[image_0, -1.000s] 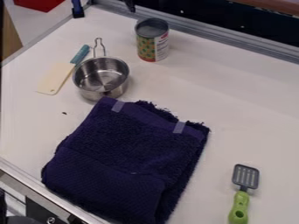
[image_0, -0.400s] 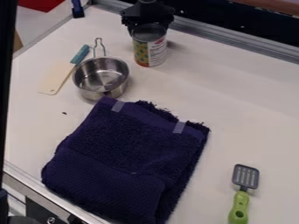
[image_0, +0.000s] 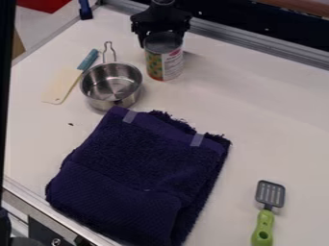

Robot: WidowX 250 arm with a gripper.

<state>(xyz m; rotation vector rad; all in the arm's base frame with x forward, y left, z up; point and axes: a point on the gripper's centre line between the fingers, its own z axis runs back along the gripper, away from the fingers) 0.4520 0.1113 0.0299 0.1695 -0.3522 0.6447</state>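
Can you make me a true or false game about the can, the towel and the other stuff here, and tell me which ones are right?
1. The gripper is right by the can. True.
2. The can is lying on its side. False: the can stands upright.
3. The towel is folded. True.
4. The spatula is on top of the towel. False: the spatula lies on the table, beside the towel.
5. The spatula has a green handle. True.
6. The pot is upside down. False: the pot's open side faces up.
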